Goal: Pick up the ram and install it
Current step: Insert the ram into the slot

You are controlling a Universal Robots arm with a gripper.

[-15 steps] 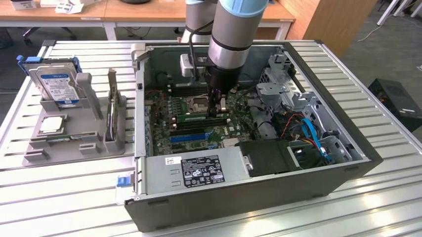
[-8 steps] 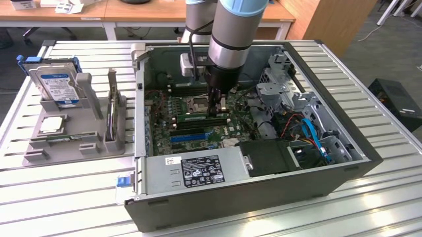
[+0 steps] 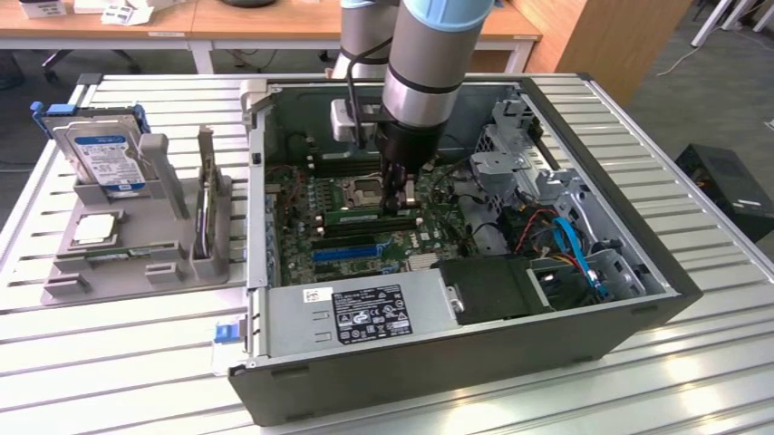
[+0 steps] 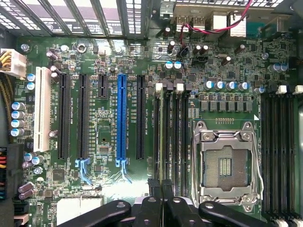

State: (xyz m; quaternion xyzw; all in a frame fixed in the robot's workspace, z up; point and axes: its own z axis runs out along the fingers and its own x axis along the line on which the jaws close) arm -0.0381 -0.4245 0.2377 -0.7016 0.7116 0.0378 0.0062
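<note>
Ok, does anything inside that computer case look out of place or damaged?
Nothing looks broken, spilled or askew. The one oddity: the processor socket on the motherboard sits empty, while a square silver chip lies outside the case on the grey tray.

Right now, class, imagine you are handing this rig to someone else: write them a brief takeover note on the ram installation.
Gripper: shut, low inside the computer case, at one end of the memory slots beside the CPU socket.
Ram: a green stick standing along those slots, directly under the gripper. I cannot tell whether it is gripped or only pressed.
Done: the ram is at the slots.
Left: whether it is fully seated cannot be seen, so treat the install as unconfirmed.
</note>
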